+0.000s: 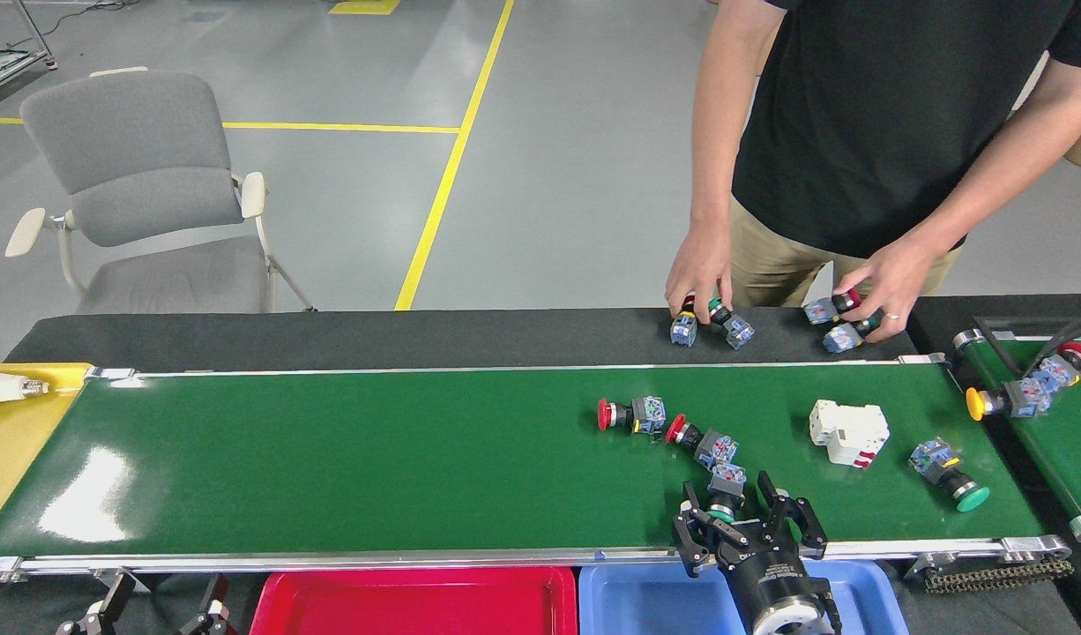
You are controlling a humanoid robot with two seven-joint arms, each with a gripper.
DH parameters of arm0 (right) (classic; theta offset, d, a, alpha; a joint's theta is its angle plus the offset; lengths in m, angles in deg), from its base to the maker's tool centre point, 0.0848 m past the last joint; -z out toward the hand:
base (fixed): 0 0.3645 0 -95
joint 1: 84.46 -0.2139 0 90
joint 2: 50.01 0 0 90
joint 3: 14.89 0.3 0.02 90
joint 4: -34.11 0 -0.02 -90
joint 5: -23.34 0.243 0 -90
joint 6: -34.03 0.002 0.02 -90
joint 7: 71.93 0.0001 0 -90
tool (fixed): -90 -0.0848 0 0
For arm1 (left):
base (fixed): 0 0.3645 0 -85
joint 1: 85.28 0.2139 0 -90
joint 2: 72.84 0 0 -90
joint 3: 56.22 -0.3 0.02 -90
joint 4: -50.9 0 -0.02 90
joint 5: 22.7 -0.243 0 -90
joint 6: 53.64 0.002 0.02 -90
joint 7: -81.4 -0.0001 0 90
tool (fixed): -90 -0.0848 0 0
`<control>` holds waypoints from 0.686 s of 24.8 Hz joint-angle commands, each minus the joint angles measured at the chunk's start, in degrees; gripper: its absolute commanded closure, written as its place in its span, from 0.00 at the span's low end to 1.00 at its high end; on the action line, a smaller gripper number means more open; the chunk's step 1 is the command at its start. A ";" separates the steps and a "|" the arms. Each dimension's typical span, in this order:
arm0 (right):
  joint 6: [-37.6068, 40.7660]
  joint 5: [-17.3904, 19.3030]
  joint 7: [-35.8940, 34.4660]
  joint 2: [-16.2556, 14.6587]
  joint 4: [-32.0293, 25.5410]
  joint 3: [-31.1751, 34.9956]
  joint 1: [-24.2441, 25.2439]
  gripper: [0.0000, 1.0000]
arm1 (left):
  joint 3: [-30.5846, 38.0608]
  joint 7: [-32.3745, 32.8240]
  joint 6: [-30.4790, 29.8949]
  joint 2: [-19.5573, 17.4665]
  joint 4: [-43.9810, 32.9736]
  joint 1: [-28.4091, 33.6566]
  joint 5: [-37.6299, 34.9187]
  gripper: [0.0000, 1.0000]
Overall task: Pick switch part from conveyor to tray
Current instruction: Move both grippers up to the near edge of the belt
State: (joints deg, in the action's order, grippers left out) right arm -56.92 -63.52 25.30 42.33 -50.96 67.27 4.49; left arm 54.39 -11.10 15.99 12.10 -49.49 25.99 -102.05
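Head view: right tool spread wide around green-capped switch part on conveyor.

A grey upholstered office chair with cream armrests stands on the grey concrete floor, which is crossed by yellow painted lines; one line runs just right of the chair. Far right of the chair, a person in a black T-shirt and khaki trousers leans over a strip of black cloth that begins below the chair's seat. Below and left of the chair lies a yellow surface.
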 commanded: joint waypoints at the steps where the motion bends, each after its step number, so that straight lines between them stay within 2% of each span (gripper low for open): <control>1: -0.36 0.29 0.41 -1.90 -0.01 -0.60 -0.97 0.79 | 0.04 -0.49 0.16 -0.47 -0.50 0.00 -0.01 0.00; 3: -0.36 0.29 0.15 -2.69 -0.18 -2.53 -0.88 0.85 | 0.04 -0.49 0.16 -0.38 -0.50 0.00 -0.01 0.00; 6: 2.89 0.20 -0.20 -4.19 -2.12 -6.40 -0.80 0.85 | 0.12 -0.49 0.16 -0.47 -0.50 -0.08 -0.01 0.00; 11: 25.22 0.29 -0.91 -5.06 -8.71 -9.56 0.61 0.83 | 0.12 -0.49 0.16 -0.47 -0.59 -0.26 0.07 0.00; 12: 30.83 0.29 -1.08 -4.54 -9.59 -10.53 0.61 0.73 | 0.04 -0.49 0.16 -0.47 -0.59 -0.26 0.07 0.00; 13: 34.36 0.29 -1.08 -3.92 -9.94 -11.41 0.61 0.47 | -0.05 -0.49 0.25 -0.47 -0.59 -0.26 -0.01 0.00; 14: 37.34 0.29 -1.08 -2.60 -9.94 -12.47 0.61 0.04 | -0.14 -0.49 0.25 -0.47 -0.59 -0.26 -0.01 0.00; 15: 39.28 0.29 -0.99 -1.55 -9.76 -13.87 0.61 0.00 | -0.31 -0.49 0.25 -0.38 -0.59 -0.26 -0.01 0.00; 17: 40.16 0.29 -0.99 -1.29 -9.67 -16.33 0.52 0.00 | -0.31 -0.49 0.16 -0.47 -0.59 -0.52 -0.01 0.00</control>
State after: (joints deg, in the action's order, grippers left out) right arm -20.15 -63.36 24.86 40.75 -59.89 51.73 5.35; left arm 54.01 -11.13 16.07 12.10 -49.46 25.87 -102.05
